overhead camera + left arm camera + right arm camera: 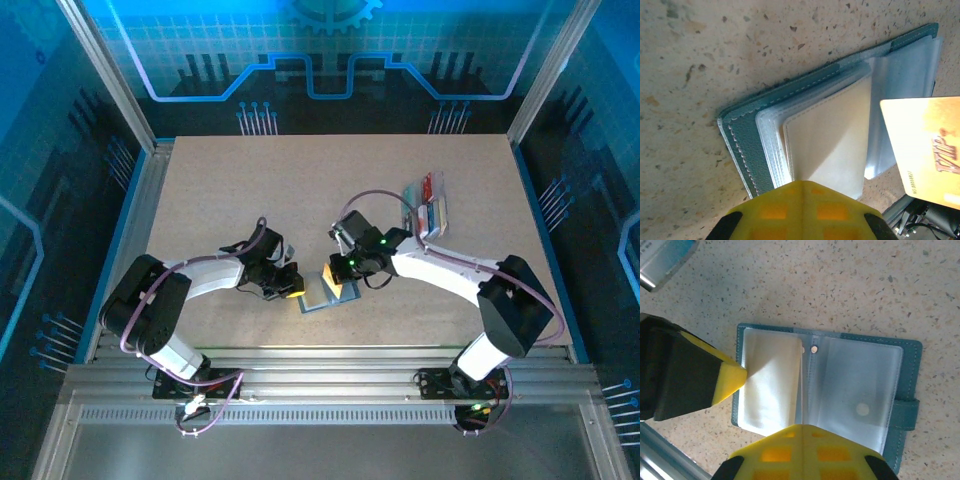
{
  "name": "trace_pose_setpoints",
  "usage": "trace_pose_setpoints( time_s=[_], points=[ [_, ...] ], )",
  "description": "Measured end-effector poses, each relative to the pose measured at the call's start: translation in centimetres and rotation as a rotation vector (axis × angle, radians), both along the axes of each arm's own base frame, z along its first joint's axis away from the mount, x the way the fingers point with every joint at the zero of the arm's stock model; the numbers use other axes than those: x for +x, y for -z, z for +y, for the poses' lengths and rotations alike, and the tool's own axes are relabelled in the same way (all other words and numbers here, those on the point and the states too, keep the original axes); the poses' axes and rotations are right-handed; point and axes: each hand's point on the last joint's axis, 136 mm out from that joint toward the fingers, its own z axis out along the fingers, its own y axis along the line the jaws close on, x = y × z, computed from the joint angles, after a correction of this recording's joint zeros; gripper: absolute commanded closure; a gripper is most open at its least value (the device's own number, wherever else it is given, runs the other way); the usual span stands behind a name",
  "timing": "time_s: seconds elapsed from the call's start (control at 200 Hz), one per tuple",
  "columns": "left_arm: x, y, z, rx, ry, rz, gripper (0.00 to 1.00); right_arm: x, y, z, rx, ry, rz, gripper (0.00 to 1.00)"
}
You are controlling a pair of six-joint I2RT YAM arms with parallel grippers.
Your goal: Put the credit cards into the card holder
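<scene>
The left claw (293, 288) has its fingers pressed together, and its yellow tip lies against a pale inner sleeve (827, 135) of the card holder (860, 385). The holder lies open and flat on the table (230, 190), directly under both claws. The right claw (802, 431) faces the left one and is closed on a yellow card (922, 150). This card stands over the clear sleeves, just beside the left tip but apart from it. To the right of the right claw and farther out, well apart, a clear tray (428, 208) holds the other credit cards (432, 186).
</scene>
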Motion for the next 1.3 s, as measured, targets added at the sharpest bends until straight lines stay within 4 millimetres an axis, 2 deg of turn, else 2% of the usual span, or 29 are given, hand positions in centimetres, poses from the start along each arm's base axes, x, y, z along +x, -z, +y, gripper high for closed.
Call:
trace_pose_setpoints(
  time_s=[0.375, 0.575, 0.78, 0.885, 0.98, 1.186, 1.301],
  points=[
    [0.0, 0.0, 0.0, 0.0, 0.0, 0.0, 0.98, -0.9, 1.3, 0.6, -0.043, 0.001, 0.012, 1.0],
    [0.0, 0.0, 0.0, 0.0, 0.0, 0.0, 0.98, -1.0, 1.9, 0.6, -0.053, 0.003, 0.024, 0.87],
    [0.0, 0.0, 0.0, 0.0, 0.0, 0.0, 0.98, -1.3, 3.4, 0.5, -0.084, 0.0, 0.054, 0.84],
    [0.0, 0.0, 0.0, 0.0, 0.0, 0.0, 0.98, -1.4, 4.0, 0.5, -0.094, -0.002, 0.067, 0.89],
    [0.0, 0.0, 0.0, 0.0, 0.0, 0.0, 0.98, -1.3, 3.9, 0.6, -0.094, -0.002, 0.068, 1.0],
    [0.0, 0.0, 0.0, 0.0, 0.001, 0.0, 0.98, -1.0, 3.7, 0.3, -0.104, 0.001, 0.048, 1.0],
    [0.0, 0.0, 0.0, 0.001, 0.001, 0.0, 0.98, -0.7, 3.0, 0.2, -0.036, 0.011, 0.042, 1.0]
  ],
)
